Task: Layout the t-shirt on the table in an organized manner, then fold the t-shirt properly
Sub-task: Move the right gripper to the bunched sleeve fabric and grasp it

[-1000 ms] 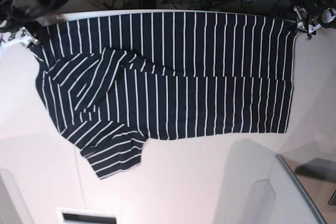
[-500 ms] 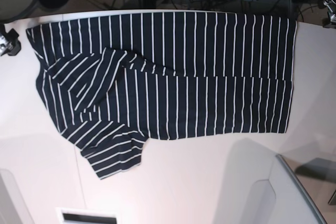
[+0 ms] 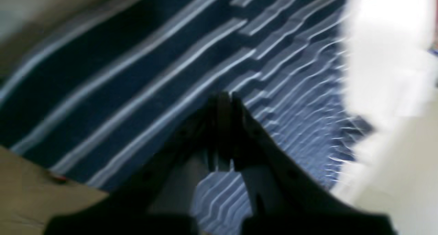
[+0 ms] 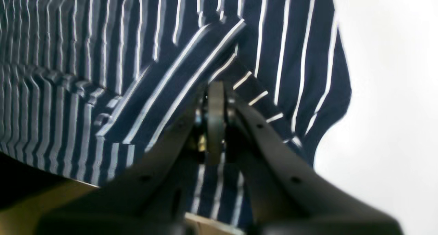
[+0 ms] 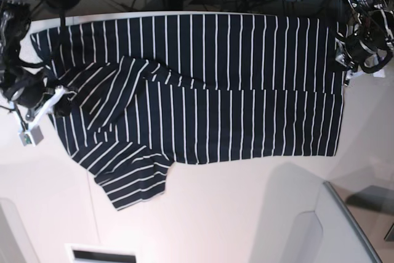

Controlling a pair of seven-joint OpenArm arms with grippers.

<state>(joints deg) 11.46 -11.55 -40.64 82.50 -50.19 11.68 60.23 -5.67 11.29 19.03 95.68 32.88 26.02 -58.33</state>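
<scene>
Both grippers, left (image 5: 346,60) and right (image 5: 60,100), are closed empty at opposite ends of the shirt (image 5: 246,90), whose long axis runs left-right.

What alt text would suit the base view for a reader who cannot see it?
A dark t-shirt with thin white stripes lies spread across an off-white table, one sleeve folded over its body. The right end effector and the left end effector sit at its opposite side edges.
</scene>
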